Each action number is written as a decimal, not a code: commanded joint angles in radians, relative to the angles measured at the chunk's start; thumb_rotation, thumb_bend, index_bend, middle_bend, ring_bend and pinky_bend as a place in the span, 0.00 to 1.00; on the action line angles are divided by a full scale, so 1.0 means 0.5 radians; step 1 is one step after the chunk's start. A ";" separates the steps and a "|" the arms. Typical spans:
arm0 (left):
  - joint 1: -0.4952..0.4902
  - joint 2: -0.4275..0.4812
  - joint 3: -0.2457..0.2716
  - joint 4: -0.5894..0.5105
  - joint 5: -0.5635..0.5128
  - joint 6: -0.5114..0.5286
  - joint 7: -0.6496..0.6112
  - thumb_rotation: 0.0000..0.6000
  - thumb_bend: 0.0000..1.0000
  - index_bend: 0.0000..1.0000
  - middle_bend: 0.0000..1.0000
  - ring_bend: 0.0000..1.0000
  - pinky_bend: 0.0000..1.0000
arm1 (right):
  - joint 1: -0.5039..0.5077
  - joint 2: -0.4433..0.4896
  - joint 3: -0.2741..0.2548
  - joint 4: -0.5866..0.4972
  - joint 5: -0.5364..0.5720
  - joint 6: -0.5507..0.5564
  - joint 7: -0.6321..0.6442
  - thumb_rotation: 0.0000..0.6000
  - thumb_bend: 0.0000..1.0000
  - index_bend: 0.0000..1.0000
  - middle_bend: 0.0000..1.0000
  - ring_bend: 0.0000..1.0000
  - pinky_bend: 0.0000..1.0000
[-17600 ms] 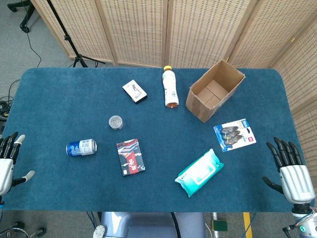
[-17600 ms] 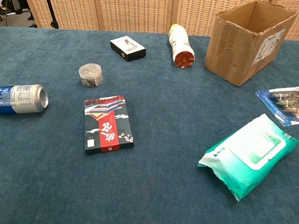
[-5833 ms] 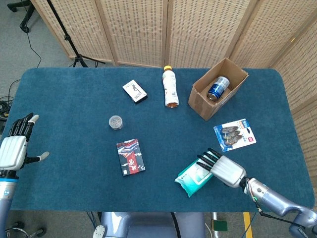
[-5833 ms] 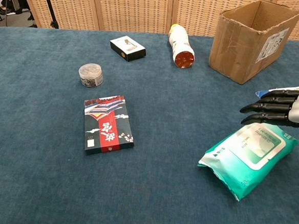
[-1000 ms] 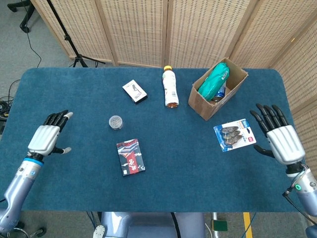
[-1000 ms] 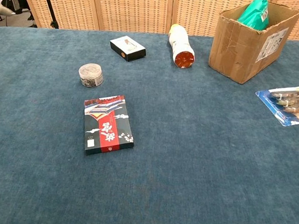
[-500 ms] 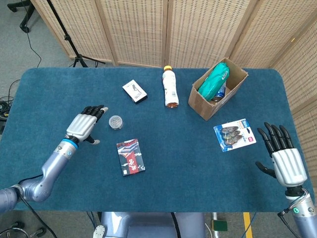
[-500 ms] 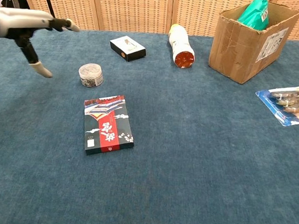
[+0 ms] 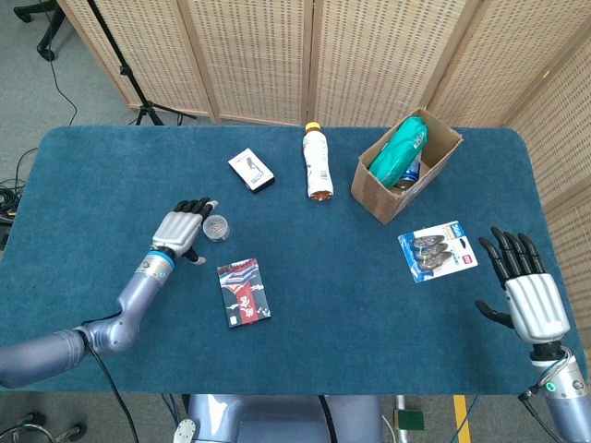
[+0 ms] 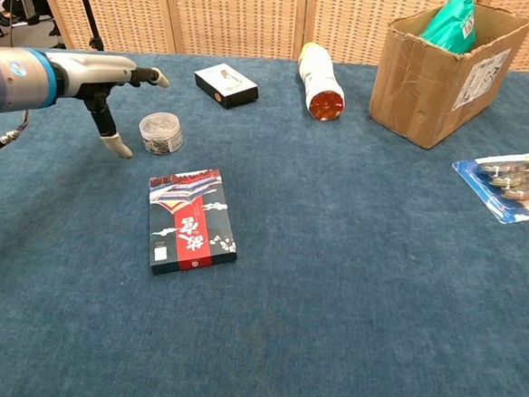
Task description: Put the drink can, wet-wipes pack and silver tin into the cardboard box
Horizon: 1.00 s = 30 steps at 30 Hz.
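Silver tin (image 9: 216, 227) stands upright left of centre, its round lid facing up, with the left hand (image 9: 181, 229) just beside it, fingers spread and grasping nothing. Teal wet-wipes pack (image 9: 399, 153) leans in the cardboard box (image 9: 373, 189) at upper right, its long axis tilted toward the upper right, over the drink can (image 9: 411, 171). Lower right, the right hand (image 9: 531, 295) is splayed and empty.

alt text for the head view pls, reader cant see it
The robot's left hand reaches, fingers spread, beside a small round silver tin on a blue table. A brown cardboard box already holds a teal wet-wipes pack; the open right hand waits near the table's edge.

No legible text on any item; print too small.
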<state>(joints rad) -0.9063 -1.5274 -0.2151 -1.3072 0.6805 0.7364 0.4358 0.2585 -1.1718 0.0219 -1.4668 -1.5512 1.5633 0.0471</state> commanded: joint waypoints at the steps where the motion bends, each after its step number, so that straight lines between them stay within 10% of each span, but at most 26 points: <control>1: -0.144 -0.229 -0.028 0.332 -0.146 -0.115 0.013 1.00 0.00 0.08 0.00 0.00 0.04 | 0.000 -0.003 0.024 0.008 0.022 -0.030 0.013 1.00 0.00 0.00 0.00 0.00 0.00; 9: -0.265 -0.460 -0.039 0.664 -0.216 -0.142 0.040 1.00 0.00 0.17 0.04 0.08 0.22 | -0.004 -0.009 0.062 0.024 0.041 -0.085 0.031 1.00 0.00 0.00 0.00 0.00 0.00; 20: -0.251 -0.614 -0.069 0.836 -0.079 0.034 0.009 1.00 0.11 0.64 0.53 0.48 0.60 | -0.016 -0.009 0.098 0.016 0.055 -0.130 0.044 1.00 0.00 0.00 0.00 0.00 0.00; 30: -0.173 -0.508 -0.090 0.679 0.038 0.146 -0.016 1.00 0.14 0.69 0.58 0.52 0.63 | -0.032 -0.003 0.117 -0.014 0.052 -0.140 0.043 1.00 0.00 0.00 0.00 0.00 0.00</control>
<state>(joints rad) -1.0011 -1.7931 -0.2581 -0.9522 0.6887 0.8012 0.4314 0.2429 -1.1737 0.0797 -1.4733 -1.5247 1.4933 0.0684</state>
